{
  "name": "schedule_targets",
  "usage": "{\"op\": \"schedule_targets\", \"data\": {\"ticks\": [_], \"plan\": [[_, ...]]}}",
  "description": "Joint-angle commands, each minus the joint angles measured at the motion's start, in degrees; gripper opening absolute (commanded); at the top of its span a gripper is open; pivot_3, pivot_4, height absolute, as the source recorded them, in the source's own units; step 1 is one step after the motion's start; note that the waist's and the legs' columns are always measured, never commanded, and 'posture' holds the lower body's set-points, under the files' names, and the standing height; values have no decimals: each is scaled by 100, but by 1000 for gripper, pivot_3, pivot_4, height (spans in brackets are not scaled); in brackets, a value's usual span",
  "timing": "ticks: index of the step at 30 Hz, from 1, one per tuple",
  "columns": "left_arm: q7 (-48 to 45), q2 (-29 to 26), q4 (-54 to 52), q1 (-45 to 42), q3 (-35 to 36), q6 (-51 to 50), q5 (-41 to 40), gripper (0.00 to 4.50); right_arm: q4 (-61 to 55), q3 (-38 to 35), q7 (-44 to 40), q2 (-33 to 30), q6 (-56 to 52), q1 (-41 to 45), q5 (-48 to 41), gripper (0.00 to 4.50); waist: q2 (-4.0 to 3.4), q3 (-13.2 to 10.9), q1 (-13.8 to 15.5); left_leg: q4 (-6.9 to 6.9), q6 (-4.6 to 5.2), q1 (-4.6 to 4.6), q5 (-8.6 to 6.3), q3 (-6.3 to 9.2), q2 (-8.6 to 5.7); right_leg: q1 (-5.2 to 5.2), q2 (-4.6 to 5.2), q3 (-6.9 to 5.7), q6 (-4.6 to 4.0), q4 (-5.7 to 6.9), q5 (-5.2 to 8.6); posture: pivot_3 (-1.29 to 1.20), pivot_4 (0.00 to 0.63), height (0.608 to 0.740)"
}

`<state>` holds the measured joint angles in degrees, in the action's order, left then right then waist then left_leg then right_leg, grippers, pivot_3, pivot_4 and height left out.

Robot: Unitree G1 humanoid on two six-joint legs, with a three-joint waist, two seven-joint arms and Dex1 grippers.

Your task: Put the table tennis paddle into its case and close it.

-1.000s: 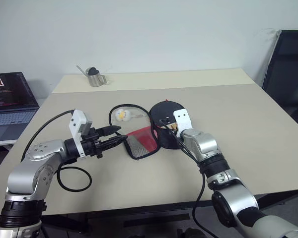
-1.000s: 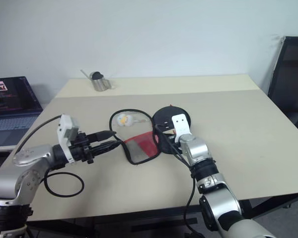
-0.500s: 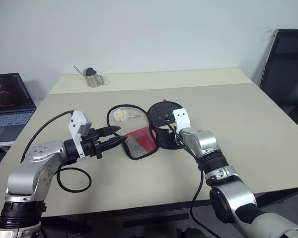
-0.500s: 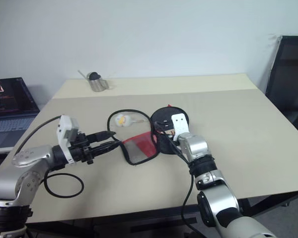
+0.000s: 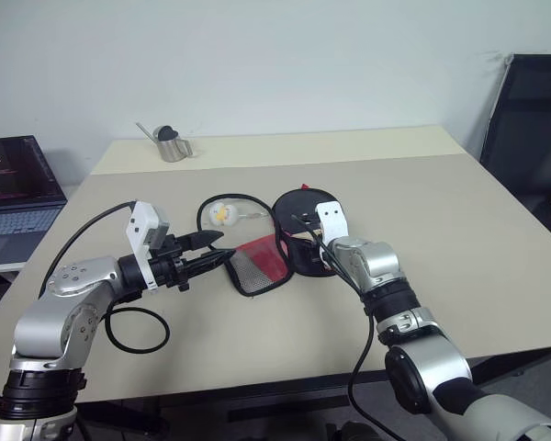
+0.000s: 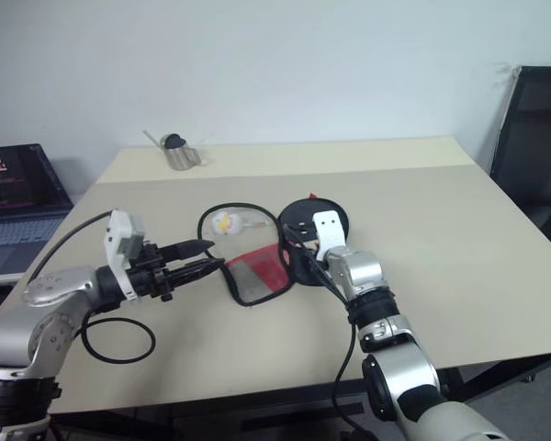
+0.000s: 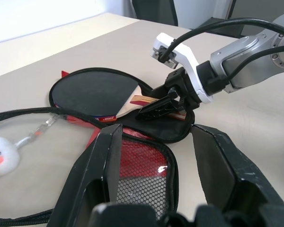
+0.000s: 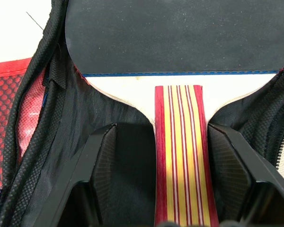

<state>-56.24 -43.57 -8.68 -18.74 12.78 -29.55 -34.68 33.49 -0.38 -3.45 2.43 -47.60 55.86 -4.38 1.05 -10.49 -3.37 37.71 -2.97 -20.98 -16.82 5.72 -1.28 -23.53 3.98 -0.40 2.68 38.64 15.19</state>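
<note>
Paddle: table tennis paddle (image 8: 180, 42) lies face up in the right half of the case (image 7: 109, 137), mid table; handle points toward the near edge.
Laptop: laptop (image 5: 18, 188) on a side surface past the table's left edge, out of the way.
Left gripper: left gripper (image 5: 222, 255) level, fingers apart above and beside the open mesh-pocket half, which rests on the table; the pads do not touch the fabric.
Cable: black cable loop (image 5: 133, 331) on the table near the front left edge, under the left arm; clear of the case.
Cup: metal cup (image 5: 173, 144) near the far left corner, well apart.
Charm: small white-yellow plush charm (image 5: 224, 212) on the table just beyond the open half, inside the loop of the zip edge.
Right gripper: right gripper (image 8: 177, 142) angled down at the handle, fingers spread on either side of it, not clamping.
Chair: black chair (image 5: 528, 119) past the right edge, no obstruction.
Risk 1: withdrawing right fingers could catch the handle or lining and drag the paddle out of seat.
Risk 2: folding the mesh half over may trap the charm or its cord in the zip line.
Risk 3: handle sits slightly proud of the fabric; a lid closed off-line would jam the zipper.
</note>
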Motion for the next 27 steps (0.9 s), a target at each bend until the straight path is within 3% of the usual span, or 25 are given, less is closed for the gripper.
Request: {"op": "schedule_targets", "data": {"ticks": [1,10,18,20,24,27], "plan": [[-56,-57,-44,-89,63,107,-4,2501,-98,-9,-26,30,-24,96,-32,3062,0,0,0,0,0,0,0,0,0,0,0,0,0,0,0,0,150,740],[-50,-39,30,-159,77,103,10,2501,-413,-86,-87,-78,-56,8,-108,3062,0,0,1,0,0,0,0,0,0,-1,0,0,0,0,0,0,150,740],[-48,-31,39,-166,105,100,-10,2501,-1415,-285,-226,-505,-687,-56,-316,3062,-1,-1,9,-2,0,-4,0,2,-1,-1,1,-2,0,-4,0,0,150,740],[-35,-38,31,-128,132,92,-14,2501,-2173,-442,-319,-634,-1245,-151,-530,3062,-1,-1,10,-4,0,-4,0,2,0,-3,0,-1,0,-4,0,0,150,740],[130,-26,23,26,304,56,-36,2501,-3393,-443,-945,-880,-1776,-425,-1110,3062,-1,-1,8,-10,1,-6,-1,3,1,-4,1,-1,0,-10,0,0,150,740],[299,-2,11,198,445,48,-48,2501,-3957,-165,-1711,-1419,-1439,-727,-1349,3062,-1,-1,13,-16,2,-5,-1,3,0,-4,1,-2,1,-15,1,0,150,740]]}}
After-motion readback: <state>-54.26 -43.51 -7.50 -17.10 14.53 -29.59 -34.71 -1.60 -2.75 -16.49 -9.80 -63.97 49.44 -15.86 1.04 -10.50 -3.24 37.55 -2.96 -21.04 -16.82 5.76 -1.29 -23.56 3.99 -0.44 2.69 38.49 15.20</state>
